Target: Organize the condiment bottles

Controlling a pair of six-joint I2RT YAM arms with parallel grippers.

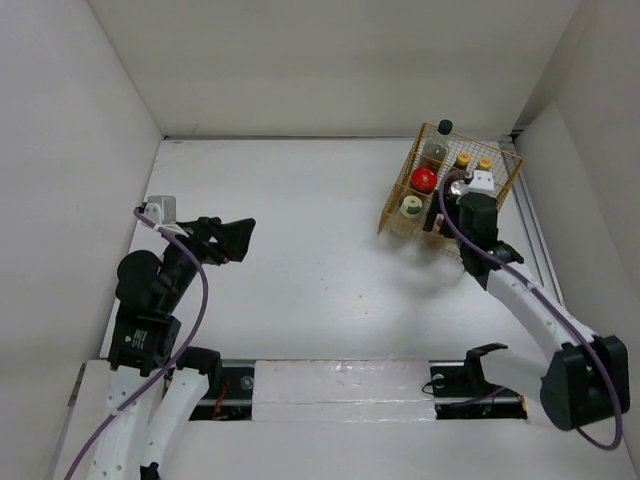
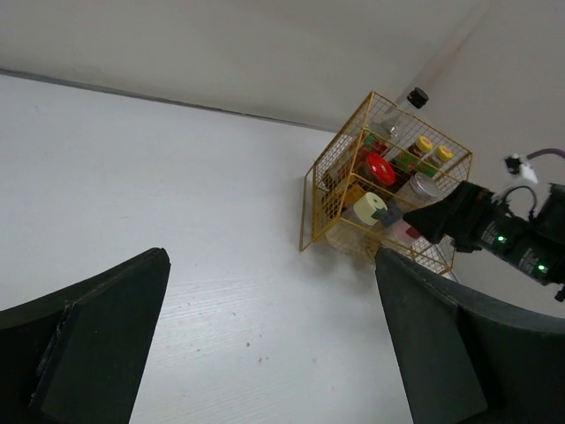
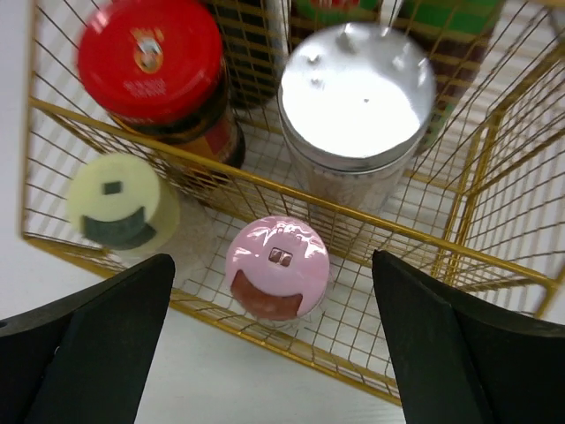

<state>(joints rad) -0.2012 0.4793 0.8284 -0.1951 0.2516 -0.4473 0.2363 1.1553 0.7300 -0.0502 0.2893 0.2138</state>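
The condiment bottles stand in a gold wire basket (image 1: 399, 190) at the back right. In the right wrist view I see the red cap (image 3: 150, 57), silver cap (image 3: 357, 93), pale-green cap (image 3: 119, 203) and pink cap (image 3: 276, 265). The top view also shows the tall clear bottle with black cap (image 1: 438, 143) and two yellow caps (image 1: 463, 159), (image 1: 485, 163). My right gripper (image 3: 274, 353) is open, hanging above the pink-capped bottle at the basket's near side, touching nothing. My left gripper (image 1: 238, 236) is open and empty over the left of the table.
White walls enclose the table on three sides. The basket (image 2: 328, 177) also shows in the left wrist view, far to the right, with the right arm (image 2: 512, 234) beside it. A black clamp (image 1: 482, 355) sits at the near edge.
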